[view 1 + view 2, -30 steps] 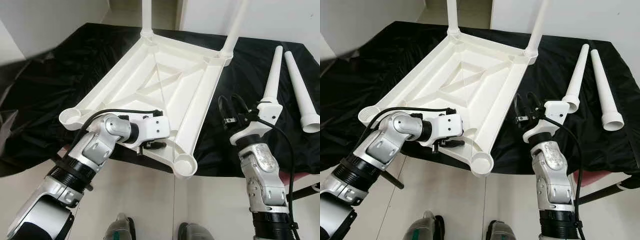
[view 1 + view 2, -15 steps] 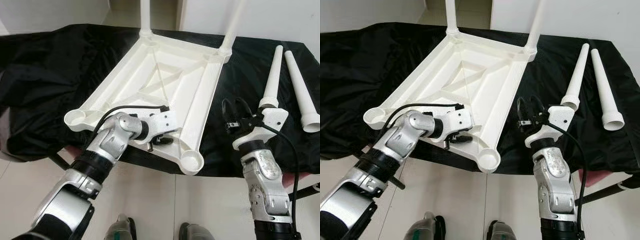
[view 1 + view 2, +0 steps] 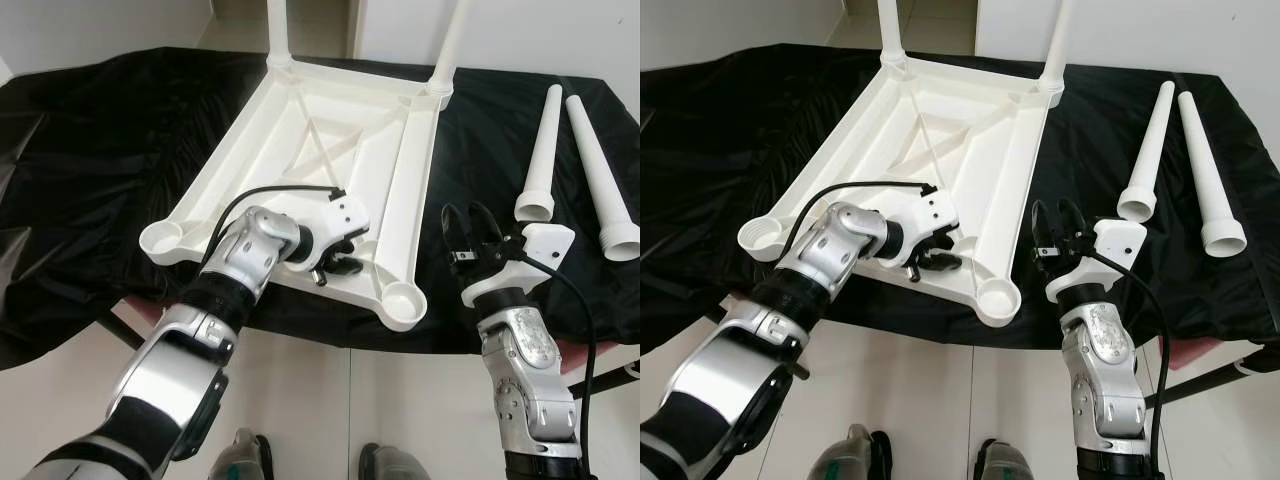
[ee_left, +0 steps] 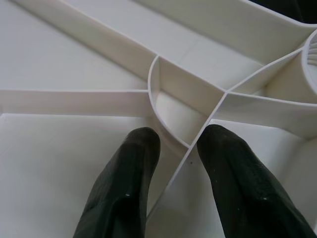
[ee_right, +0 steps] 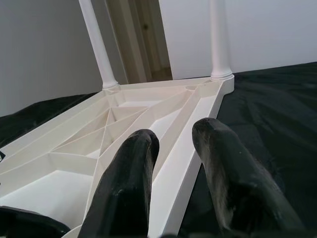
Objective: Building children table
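Lying beside the upturned table (image 3: 330, 150): two loose legs (image 3: 540, 150).

Running off the top edge: both mounted legs (image 3: 276, 28) of the upturned table (image 3: 330, 150). Hiding behind the left pincer (image 3: 335, 262): part of the near rim.

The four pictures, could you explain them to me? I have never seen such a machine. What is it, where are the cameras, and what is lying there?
A humanoid robot looks down at its own two silver arms. Two pictures come from its head, two from its wrists. An upside-down white table top lies on a black cloth, with two legs already fitted at the far corners. Two loose legs lie on the right. The left end effector straddles a rib near the table's front edge, its fingers apart. The right end effector hovers open beside the table, holding nothing.
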Controlling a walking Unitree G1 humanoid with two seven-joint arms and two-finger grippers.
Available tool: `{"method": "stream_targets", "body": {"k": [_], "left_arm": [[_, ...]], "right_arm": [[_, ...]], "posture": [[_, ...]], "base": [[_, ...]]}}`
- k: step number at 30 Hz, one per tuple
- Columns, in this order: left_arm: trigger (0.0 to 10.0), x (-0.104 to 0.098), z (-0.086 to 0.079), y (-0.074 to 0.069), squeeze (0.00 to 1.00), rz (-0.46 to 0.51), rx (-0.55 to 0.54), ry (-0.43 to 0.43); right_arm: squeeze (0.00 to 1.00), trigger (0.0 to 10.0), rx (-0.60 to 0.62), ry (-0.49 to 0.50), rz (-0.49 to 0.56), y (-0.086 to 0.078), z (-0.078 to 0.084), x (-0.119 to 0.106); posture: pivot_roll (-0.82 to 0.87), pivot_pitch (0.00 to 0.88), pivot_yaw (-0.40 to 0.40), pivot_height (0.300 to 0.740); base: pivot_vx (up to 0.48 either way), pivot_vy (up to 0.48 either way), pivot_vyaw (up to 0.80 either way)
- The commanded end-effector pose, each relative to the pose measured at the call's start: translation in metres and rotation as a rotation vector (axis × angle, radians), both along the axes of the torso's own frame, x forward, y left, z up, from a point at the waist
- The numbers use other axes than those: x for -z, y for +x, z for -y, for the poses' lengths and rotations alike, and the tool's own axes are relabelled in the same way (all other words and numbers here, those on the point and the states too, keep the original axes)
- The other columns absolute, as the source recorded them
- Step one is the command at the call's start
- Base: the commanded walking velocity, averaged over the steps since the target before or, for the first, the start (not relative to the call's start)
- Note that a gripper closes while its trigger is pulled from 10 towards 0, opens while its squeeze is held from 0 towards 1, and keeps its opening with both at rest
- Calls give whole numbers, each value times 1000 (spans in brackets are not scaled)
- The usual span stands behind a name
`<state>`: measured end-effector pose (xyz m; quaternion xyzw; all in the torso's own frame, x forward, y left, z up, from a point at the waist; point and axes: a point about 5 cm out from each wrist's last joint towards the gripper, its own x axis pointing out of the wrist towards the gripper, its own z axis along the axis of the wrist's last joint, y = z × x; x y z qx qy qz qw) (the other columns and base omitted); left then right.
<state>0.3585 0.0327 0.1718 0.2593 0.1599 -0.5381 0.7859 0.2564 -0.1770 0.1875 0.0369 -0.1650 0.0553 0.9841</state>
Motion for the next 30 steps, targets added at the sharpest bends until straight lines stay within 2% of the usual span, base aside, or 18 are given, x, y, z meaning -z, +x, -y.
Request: {"method": "stream_targets", "body": {"k": [1,5,7,9,12,15,16,17,18,19,26,28,30], "left_arm": [[10000,-11,-20,26,0,299,-505,-32],[10000,-11,-21,28,0,290,-522,-33],[10000,-5,-24,30,0,218,-541,-32],[10000,-5,-24,30,0,218,-541,-32],[10000,3,-27,29,0,165,-537,-16],[10000,3,-27,29,0,165,-537,-16],[9098,7,-30,29,0,149,-541,-2],[9098,7,-30,29,0,149,-541,-2],[3765,12,-34,29,0,141,-550,20],[0,15,-38,30,0,130,-569,25],[0,18,-51,34,0,137,-663,38],[0,15,-59,37,0,143,-722,17],[0,13,-60,38,0,154,-728,16]], "right_arm": [[0,10000,-5,1,-5,-1,-2,0],[0,10000,-6,2,-6,-1,-2,0],[0,10000,-11,-1,-4,0,-3,0],[0,10000,-11,-1,-4,0,-3,0],[0,10000,-11,-5,-1,0,-3,-1],[0,10000,-11,-5,-1,0,-3,-1],[0,10000,-10,-8,0,1,-2,-1],[0,10000,-10,-8,0,1,-2,-1],[0,10000,-8,-10,2,1,-2,-1],[0,10000,-6,-13,3,1,-1,-1],[0,10000,-2,-16,5,1,1,-2],[0,10000,-1,-18,6,1,1,-2],[0,10000,-3,-19,6,1,1,-2]], "posture": [[-73,92,65,740],[-73,92,65,740],[-73,83,67,740],[-73,83,67,740],[-74,76,70,740],[-74,76,70,740],[-75,73,71,740],[-75,73,71,740],[-79,68,72,740],[-79,68,73,740],[-81,67,73,740],[-78,66,69,740],[-76,65,67,740]], "base": [[0,0,0],[0,0,0],[0,0,0],[0,0,0],[0,0,0],[0,0,0],[0,0,0],[0,0,0],[0,0,0],[0,0,0],[0,0,0],[0,0,0],[0,0,0]]}}
